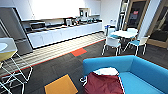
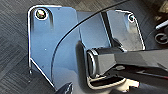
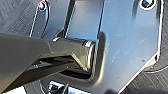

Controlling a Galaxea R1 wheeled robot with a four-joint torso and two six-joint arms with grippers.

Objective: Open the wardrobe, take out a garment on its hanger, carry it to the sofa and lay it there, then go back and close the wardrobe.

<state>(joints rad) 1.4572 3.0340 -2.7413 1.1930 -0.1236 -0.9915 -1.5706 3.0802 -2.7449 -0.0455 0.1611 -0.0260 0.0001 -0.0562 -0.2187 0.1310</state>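
Sofa [image 1: 140, 72]: bright blue, low rounded back and arm, at the lower right of the head view on dark carpet.
Garment [image 1: 103, 83]: dark maroon jacket with a white part at its top edge, draped over the sofa's near arm and onto the seat, touching both.
Hanger [image 1: 82, 80]: thin white loop just visible at the jacket's edge, beside the sofa arm on the side away from the seat; shape hard to make out.
Orange floor tile [image 1: 60, 86]: on the carpet just beside the sofa arm, apart from the jacket.
Red floor tile [image 1: 79, 52]: farther from the sofa, near the striped strip of flooring in front of the kitchen units.
Kitchen units [image 1: 62, 33]: white cabinets with a worktop carrying appliances, well beyond the sofa along the far wall.
Fridge [image 1: 15, 30]: grey, at the end of the units farthest from the sofa.
Desk [image 1: 123, 33]: white, round-looking, behind the sofa's back, with white chairs [image 1: 112, 43] around it.
Wire-frame stool [image 1: 10, 65]: white legs, yellow and white seat, well apart from the sofa across the carpet.
Left jaws: cannot tell how open, nor whether anything is held.
Right jaws: cannot tell either.
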